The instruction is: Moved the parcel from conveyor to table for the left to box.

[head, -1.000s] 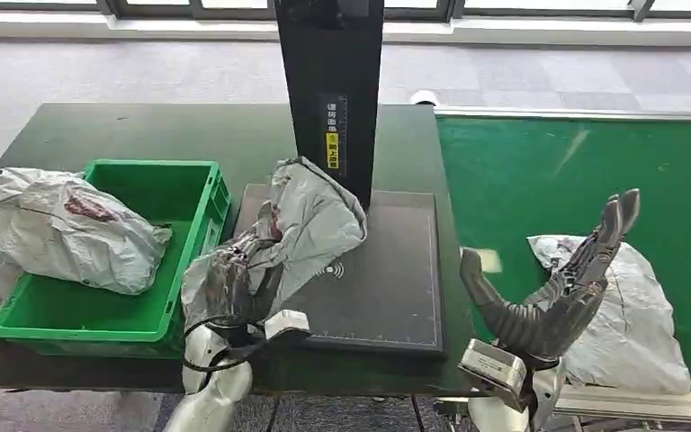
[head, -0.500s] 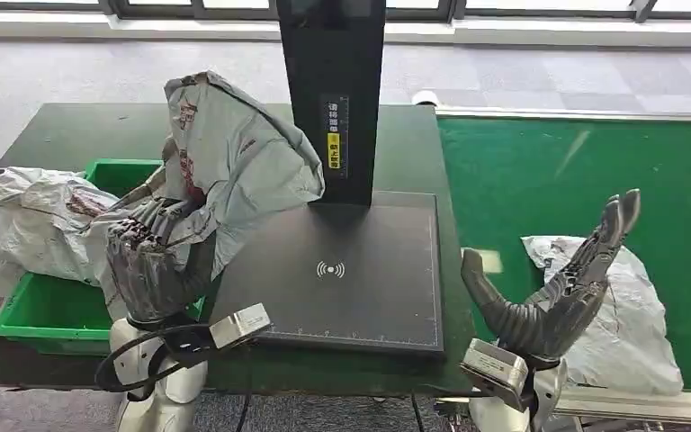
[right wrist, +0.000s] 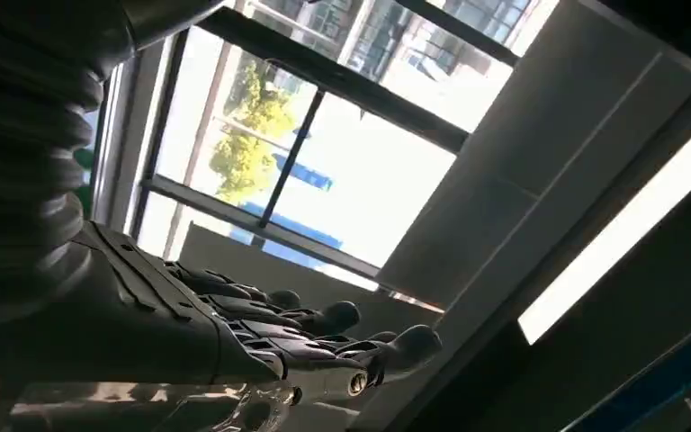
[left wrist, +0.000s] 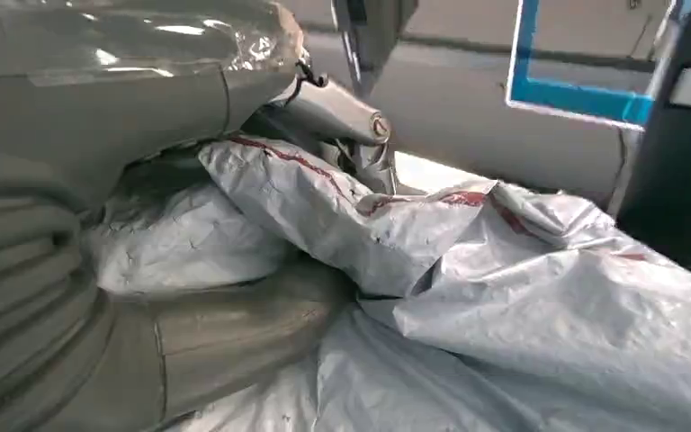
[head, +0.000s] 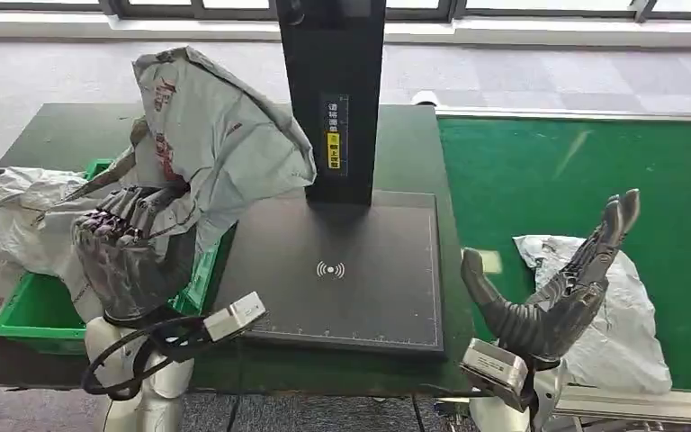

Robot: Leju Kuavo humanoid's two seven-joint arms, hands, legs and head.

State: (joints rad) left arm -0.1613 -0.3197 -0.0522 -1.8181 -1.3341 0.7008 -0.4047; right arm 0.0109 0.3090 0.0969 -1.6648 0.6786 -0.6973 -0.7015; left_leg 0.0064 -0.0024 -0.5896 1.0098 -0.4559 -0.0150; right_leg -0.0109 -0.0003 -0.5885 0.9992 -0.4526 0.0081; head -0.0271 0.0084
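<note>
My left hand (head: 130, 261) grips a crumpled grey plastic parcel (head: 216, 144) and holds it up above the right end of the green crate (head: 31, 315). In the left wrist view the same grey parcel (left wrist: 522, 297) lies bunched against my left hand (left wrist: 99, 297). A second grey parcel (head: 625, 315) lies on the green conveyor belt (head: 576, 171). My right hand (head: 553, 301) stands palm up and empty just left of that parcel, fingers spread and pointing upward. The right wrist view has my right hand (right wrist: 261, 342) against windows and ceiling.
Another grey parcel (head: 9, 225) rests in the crate and spills over its left side. A black scanner pad (head: 342, 270) with a tall black post (head: 333, 99) sits on the dark green table (head: 63, 135) between crate and conveyor.
My left hand has lifted the grey parcel off the scanner pad and carried it up and left, over the crate. The right hand has stayed put; the belt parcel has drifted slightly.
</note>
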